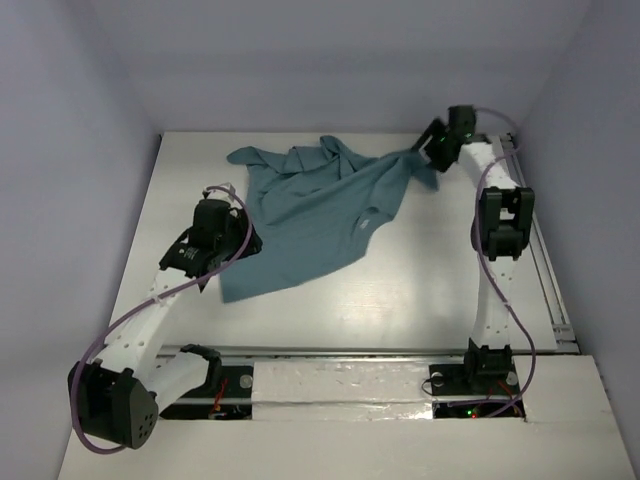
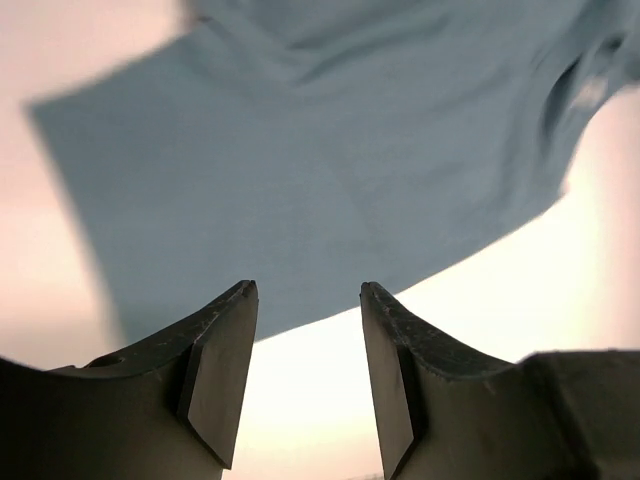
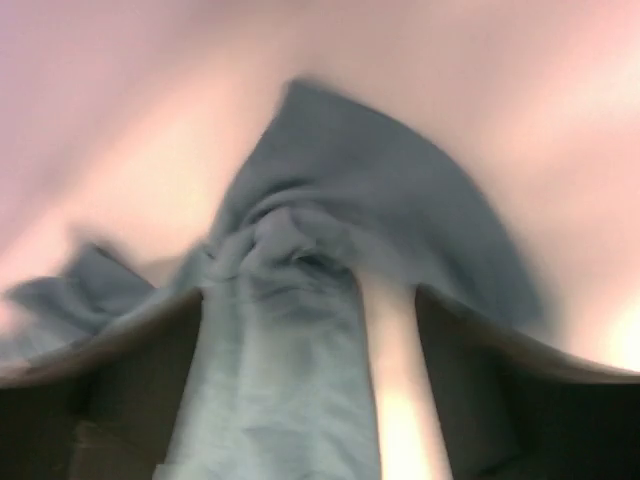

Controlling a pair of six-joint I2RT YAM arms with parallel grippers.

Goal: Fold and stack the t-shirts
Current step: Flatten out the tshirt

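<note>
One teal t-shirt [image 1: 310,215] lies crumpled and partly spread on the white table [image 1: 400,300], its white neck label [image 1: 368,222] showing. My left gripper [image 1: 240,243] is open and empty at the shirt's near-left hem. In the left wrist view the gripper [image 2: 305,290] hangs just over the shirt's edge [image 2: 320,170]. My right gripper [image 1: 425,152] is at the shirt's far-right end. In the blurred right wrist view a band of cloth [image 3: 280,340] runs between the spread fingers of that gripper [image 3: 308,290], against the left one, with a gap beside the right one.
Grey walls close in the table on the left, back and right. A metal rail [image 1: 545,260] runs along the table's right edge, and another runs along the near edge by the arm bases [image 1: 350,352].
</note>
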